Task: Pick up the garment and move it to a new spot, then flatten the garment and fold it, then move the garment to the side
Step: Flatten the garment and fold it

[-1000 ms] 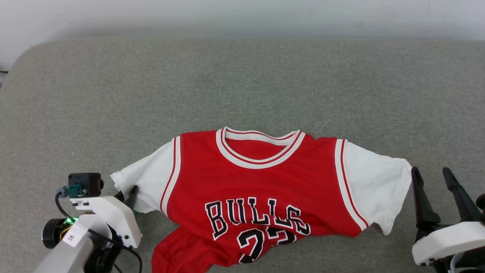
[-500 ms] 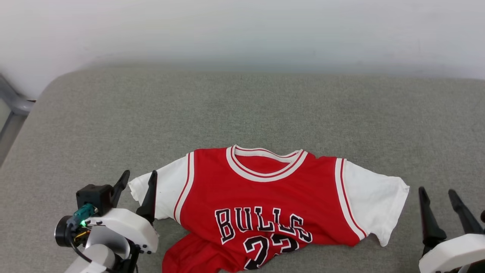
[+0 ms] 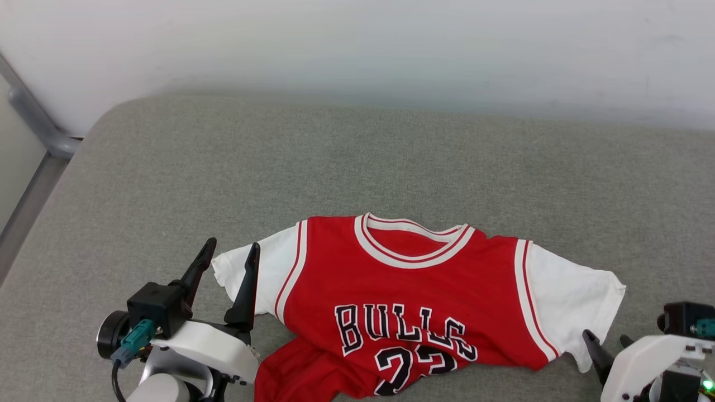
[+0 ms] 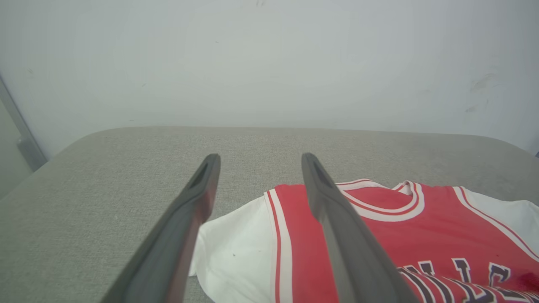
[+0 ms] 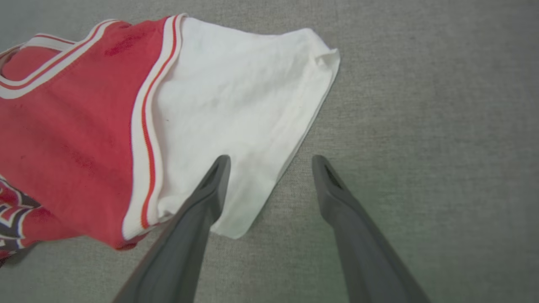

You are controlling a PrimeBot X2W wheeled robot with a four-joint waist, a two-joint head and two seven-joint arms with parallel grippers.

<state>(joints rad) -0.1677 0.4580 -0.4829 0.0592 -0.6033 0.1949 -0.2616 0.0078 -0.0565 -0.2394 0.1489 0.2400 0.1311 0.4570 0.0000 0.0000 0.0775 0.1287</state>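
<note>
The garment (image 3: pixel 413 279) lies front up on the grey bench (image 3: pixel 357 156), between the two hands. The left hand (image 3: pixel 233 244) is wide open and empty, with one sleeve's edge seen between its fingers. The right hand (image 3: pixel 605 335) is also open and empty, just beside the other sleeve.

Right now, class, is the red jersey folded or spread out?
Spread out, not folded, though not flat: the garment lies front up on the grey surface, white sleeves out sideways; its lower part is bunched.
</note>
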